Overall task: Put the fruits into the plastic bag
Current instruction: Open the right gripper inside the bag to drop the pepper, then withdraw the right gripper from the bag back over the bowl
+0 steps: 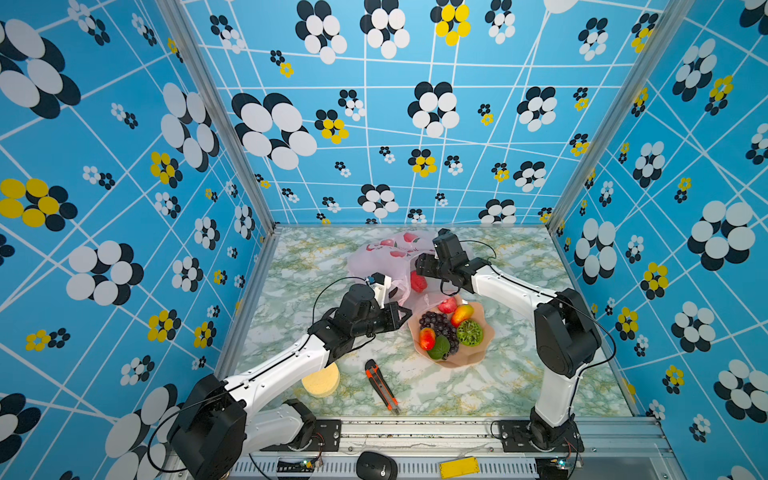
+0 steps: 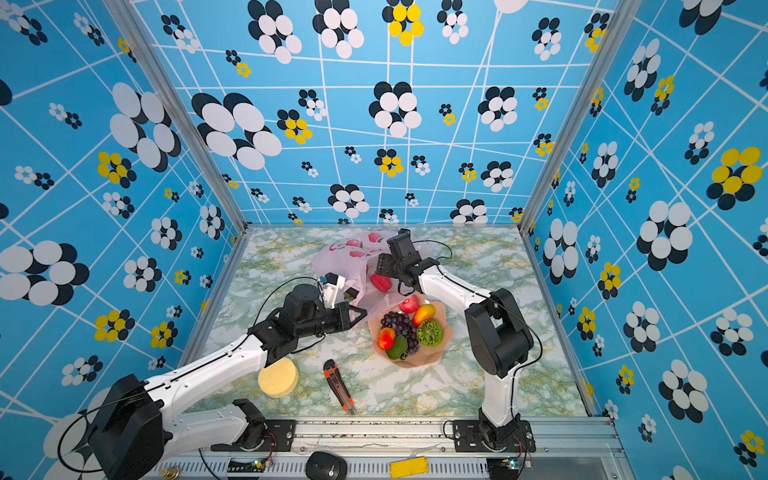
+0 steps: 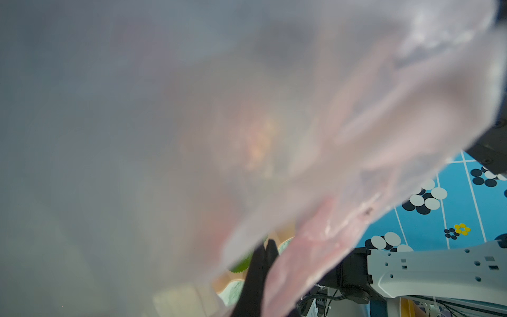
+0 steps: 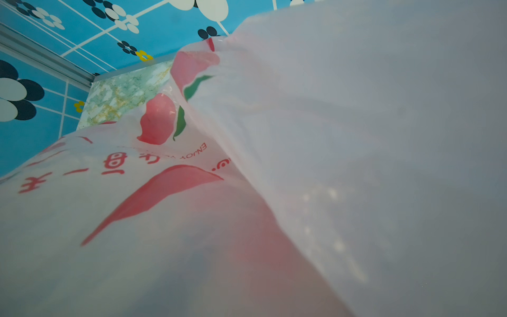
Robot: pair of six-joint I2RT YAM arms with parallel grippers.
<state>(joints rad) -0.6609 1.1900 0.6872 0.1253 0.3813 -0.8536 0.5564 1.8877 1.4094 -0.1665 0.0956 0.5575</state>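
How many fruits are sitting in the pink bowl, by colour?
red fruit: 1
yellow-red fruits: 2
purple grapes bunch: 1
green fruits: 2
Total: 6

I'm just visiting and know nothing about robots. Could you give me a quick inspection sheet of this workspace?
Surface: green-white marbled table, no spills seen.
Job's things: pink bag at the back; one red fruit at its opening; other fruits in a bowl.
Clutter: yellow sponge, box cutter.
End effectors: left end effector shut on the bag's edge; right end effector over the bag, state unclear.
Cables: black cables loop along both arms.
Surroundings: blue flowered walls; mouse on the front rail.
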